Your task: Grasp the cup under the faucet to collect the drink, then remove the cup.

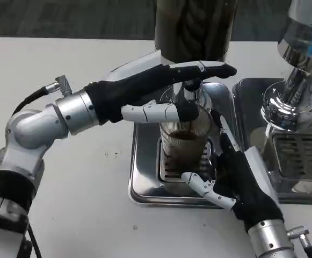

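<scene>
Filling underway: right hand (236, 174) open beside cup (185, 141) under faucet (190, 91); left hand (166, 88) pressing faucet. Next: release faucet, lift cup away level.

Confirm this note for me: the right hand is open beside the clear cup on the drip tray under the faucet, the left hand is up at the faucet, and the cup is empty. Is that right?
Not quite. The cup is not empty: the head view shows dark drink in it. The rest stands: the right hand is open beside it on the drip tray, and the left hand is up at the faucet.
</scene>
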You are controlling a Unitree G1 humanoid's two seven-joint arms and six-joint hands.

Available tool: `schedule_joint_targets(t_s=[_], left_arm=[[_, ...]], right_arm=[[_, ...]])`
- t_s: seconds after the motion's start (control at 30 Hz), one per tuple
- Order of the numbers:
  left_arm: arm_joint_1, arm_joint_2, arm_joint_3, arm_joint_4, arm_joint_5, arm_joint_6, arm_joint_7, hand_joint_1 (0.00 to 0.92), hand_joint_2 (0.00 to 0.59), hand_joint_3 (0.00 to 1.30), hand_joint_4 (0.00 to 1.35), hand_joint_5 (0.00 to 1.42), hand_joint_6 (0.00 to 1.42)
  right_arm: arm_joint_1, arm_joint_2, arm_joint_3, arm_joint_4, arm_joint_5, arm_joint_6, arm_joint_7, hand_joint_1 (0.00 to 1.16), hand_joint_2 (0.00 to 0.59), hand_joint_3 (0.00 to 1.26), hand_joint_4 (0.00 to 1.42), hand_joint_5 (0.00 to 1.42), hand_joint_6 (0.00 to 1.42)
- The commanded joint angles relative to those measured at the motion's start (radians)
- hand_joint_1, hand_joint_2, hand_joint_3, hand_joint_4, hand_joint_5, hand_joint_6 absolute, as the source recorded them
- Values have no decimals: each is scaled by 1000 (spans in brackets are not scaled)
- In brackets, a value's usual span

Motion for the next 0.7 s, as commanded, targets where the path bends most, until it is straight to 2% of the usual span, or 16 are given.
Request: schedule_joint_targets(t_s=[0.03,0.43,0.7], left_arm=[[44,21,-23,26,53,48,-28,0,63,179,104,93,24],[52,17,-2,28,21,58,-45,0,62,179,113,93,33],[54,-15,66,17,-103,121,-121,0,61,187,123,115,51]], right_arm=[[-30,3,-3,31,15,-6,7,593,231,0,0,0,18],[-71,13,-1,89,31,-19,8,589,233,0,0,0,7],[-78,11,1,102,35,-27,5,588,233,0,0,0,10]])
